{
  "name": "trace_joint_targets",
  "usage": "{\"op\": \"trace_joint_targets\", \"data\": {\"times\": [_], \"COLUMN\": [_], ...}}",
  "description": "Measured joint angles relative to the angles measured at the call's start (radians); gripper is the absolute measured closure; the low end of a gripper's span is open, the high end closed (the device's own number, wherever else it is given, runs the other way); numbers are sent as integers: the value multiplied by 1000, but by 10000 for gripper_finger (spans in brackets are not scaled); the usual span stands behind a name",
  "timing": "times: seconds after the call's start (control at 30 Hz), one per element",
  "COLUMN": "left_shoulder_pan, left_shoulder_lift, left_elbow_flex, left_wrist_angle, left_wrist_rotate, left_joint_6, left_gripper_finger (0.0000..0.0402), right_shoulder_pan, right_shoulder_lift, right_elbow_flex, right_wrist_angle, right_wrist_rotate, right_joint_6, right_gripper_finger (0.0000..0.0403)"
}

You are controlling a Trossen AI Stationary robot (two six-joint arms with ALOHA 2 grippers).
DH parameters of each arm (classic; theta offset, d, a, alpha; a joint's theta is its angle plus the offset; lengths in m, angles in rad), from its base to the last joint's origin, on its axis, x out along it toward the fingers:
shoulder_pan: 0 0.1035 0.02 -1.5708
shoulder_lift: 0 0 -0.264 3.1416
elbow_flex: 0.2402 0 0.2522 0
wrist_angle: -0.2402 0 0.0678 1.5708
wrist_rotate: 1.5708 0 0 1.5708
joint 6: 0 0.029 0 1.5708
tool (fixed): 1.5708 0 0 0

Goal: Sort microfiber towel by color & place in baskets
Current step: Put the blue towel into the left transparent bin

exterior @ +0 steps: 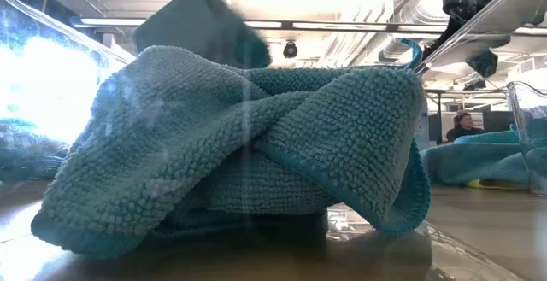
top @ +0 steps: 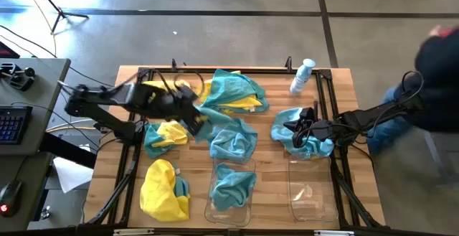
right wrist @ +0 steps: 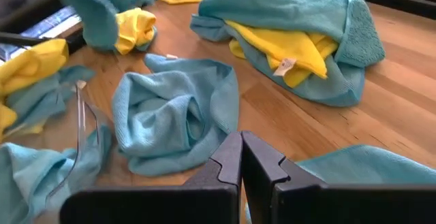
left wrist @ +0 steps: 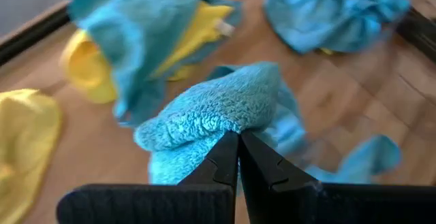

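Note:
My left gripper (top: 192, 120) is shut on a teal-blue towel (left wrist: 218, 108) over the table's middle left. That towel also shows in the right wrist view (right wrist: 102, 9). My right gripper (top: 297, 130) is shut, just above another teal towel (top: 305, 139) at the right. I see nothing between its fingers (right wrist: 240, 142). Two clear baskets stand at the near edge. One (top: 231, 193) holds a teal towel (exterior: 239, 153). The other (top: 312, 189) holds nothing. Loose teal and yellow towels lie around: a mixed pile (top: 233, 92), a teal one (top: 233, 141), and yellow ones (top: 163, 189). My left gripper pinches a bunched fold of the teal towel (left wrist: 228, 125) between its two fingertips. The cloth bulges out beyond the fingers; I cannot tell how many layers are caught. In the right wrist view the towel hangs below the gripper, clear of the table.
A white and blue spray bottle (top: 303, 76) stands at the far right of the table. A small teal and yellow heap (top: 165, 134) lies under my left arm. A black frame (top: 326, 92) rims the table. A person (top: 437, 71) is beside the table's right edge.

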Motion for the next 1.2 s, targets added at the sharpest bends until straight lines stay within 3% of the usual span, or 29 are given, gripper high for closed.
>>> {"op": "trace_joint_targets", "data": {"times": [0.33,0.67,0.9,1.03,1.2], "left_shoulder_pan": [-199,-319,-392,-425,-447], "left_shoulder_lift": [277,508,602,652,685], "left_elbow_flex": [355,703,747,747,747], "left_wrist_angle": [3,10,12,-43,-235], "left_wrist_rotate": [-19,-32,-31,7,14], "left_joint_6": [9,62,22,-42,-187], "left_gripper_finger": [401,401,401,401,401], "right_shoulder_pan": [1,6,98,186,280], "right_shoulder_lift": [0,0,0,0,0], "right_elbow_flex": [0,0,0,0,0], "right_wrist_angle": [-32,-36,5,47,65], "right_wrist_rotate": [-137,-225,-239,-162,-67], "right_joint_6": [29,113,213,266,327], "right_gripper_finger": [402,402,402,402,403]}}
